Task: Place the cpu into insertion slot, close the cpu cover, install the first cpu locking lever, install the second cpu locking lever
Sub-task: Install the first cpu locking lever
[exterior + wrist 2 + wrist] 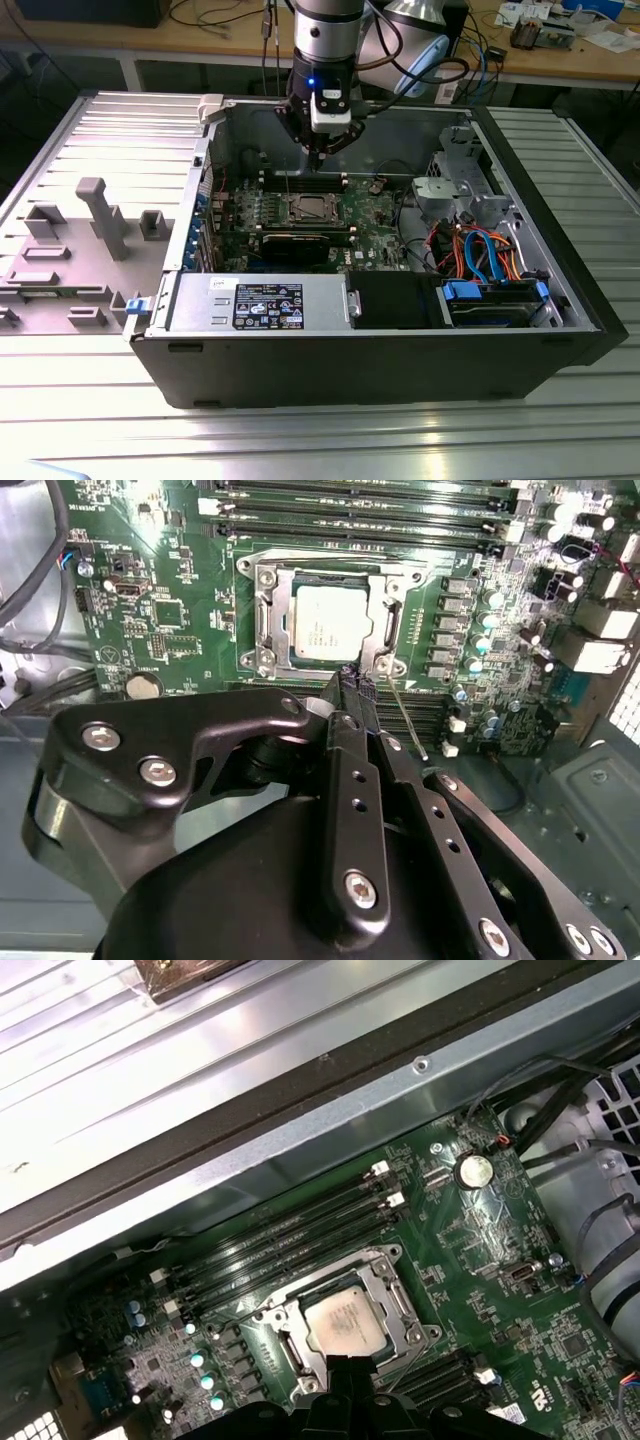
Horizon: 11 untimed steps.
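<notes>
While the chip (330,620) lies under its closed metal cover (385,620), the gripper (352,677) hangs above, fingers pinched together, empty.

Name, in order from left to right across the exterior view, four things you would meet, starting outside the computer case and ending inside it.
The upright grey post → blue latch → cpu → blue and orange cables.
</notes>
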Available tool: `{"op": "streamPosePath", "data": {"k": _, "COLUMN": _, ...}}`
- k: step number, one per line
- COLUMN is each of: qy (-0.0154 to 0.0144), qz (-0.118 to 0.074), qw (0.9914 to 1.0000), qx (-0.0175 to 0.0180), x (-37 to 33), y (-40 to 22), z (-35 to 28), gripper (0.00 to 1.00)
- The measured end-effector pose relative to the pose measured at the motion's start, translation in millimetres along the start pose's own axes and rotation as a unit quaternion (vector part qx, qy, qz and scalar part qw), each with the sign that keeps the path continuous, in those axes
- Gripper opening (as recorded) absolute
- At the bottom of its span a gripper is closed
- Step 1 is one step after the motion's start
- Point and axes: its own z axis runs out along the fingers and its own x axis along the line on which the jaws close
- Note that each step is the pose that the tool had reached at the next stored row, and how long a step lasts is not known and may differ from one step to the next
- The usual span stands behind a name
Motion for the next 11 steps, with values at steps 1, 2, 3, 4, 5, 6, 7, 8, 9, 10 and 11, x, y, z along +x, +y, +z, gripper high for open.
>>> {"op": "streamPosePath", "data": {"k": 1, "qy": 0.0001, "qz": -0.004, "qw": 0.99999, "qx": 0.0001, "x": 0.0, "y": 0.0, "z": 0.0, "gripper": 0.11}}
{"op": "streamPosePath", "data": {"k": 2, "qy": 0.0001, "qz": -0.009, "qw": 0.99996, "qx": 0.0002, "x": 0.0, "y": 0.0, "z": 0.0, "gripper": 0.11}}
{"op": "streamPosePath", "data": {"k": 3, "qy": 0.0002, "qz": -0.016, "qw": 0.99987, "qx": 0.0003, "x": 0.0, "y": 0.0, "z": 0.0, "gripper": 0.11}}
{"op": "streamPosePath", "data": {"k": 4, "qy": 0.0002, "qz": -0.018, "qw": 0.99984, "qx": 0.0003, "x": 0.0, "y": 0.0, "z": 0.0, "gripper": 0.11}}
{"op": "streamPosePath", "data": {"k": 5, "qy": 0.0003, "qz": -0.02, "qw": 0.9998, "qx": 0.0003, "x": 0.0, "y": 0.0, "z": 0.0, "gripper": 0.11}}
{"op": "streamPosePath", "data": {"k": 6, "qy": 0.0003, "qz": -0.022, "qw": 0.99977, "qx": 0.0004, "x": 0.0, "y": 0.0, "z": 0.0, "gripper": 0.11}}
{"op": "streamPosePath", "data": {"k": 7, "qy": 0.0003, "qz": -0.023, "qw": 0.99973, "qx": 0.0004, "x": 0.0, "y": 0.0, "z": 0.0, "gripper": 0.11}}
{"op": "streamPosePath", "data": {"k": 8, "qy": 0.0004, "qz": -0.026, "qw": 0.99965, "qx": 0.0005, "x": 0.0, "y": 0.0, "z": 0.0, "gripper": 0.11}}
{"op": "streamPosePath", "data": {"k": 9, "qy": 0.0004, "qz": -0.029, "qw": 0.99959, "qx": 0.0005, "x": 0.0, "y": 0.0, "z": 0.0, "gripper": 0.11}}
{"op": "streamPosePath", "data": {"k": 10, "qy": 0.0004, "qz": -0.03, "qw": 0.99955, "qx": 0.0005, "x": 0.0, "y": 0.0, "z": 0.0, "gripper": 0.11}}
{"op": "streamPosePath", "data": {"k": 11, "qy": 0.0004, "qz": -0.032, "qw": 0.9995, "qx": 0.0005, "x": 0.0, "y": 0.0, "z": 0.0, "gripper": 0.11}}
